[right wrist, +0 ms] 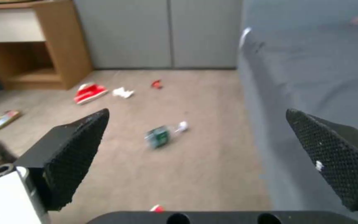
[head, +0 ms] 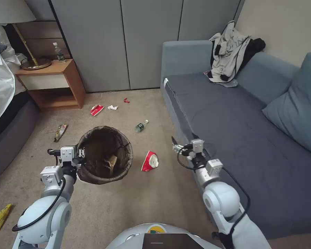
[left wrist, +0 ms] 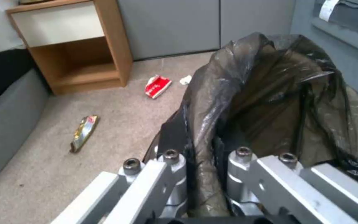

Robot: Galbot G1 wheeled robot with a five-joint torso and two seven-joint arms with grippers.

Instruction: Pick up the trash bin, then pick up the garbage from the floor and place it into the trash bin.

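The trash bin [head: 104,154] is held at its near-left rim by the left end effector [head: 80,156], whose fingers are clamped over the folded bag edge. The bin is judged light and stiff, the liner slippery; a brown wrapper [head: 111,161] is seen inside. On the floor, a red-and-white packet [head: 150,161] lies just right of the bin, judged soft and crushable, best pinched across its folded body. The green-labelled bottle [head: 141,126] lies farther off and may roll. The right end effector [head: 176,148] is held spread and empty beside the sofa [head: 231,131].
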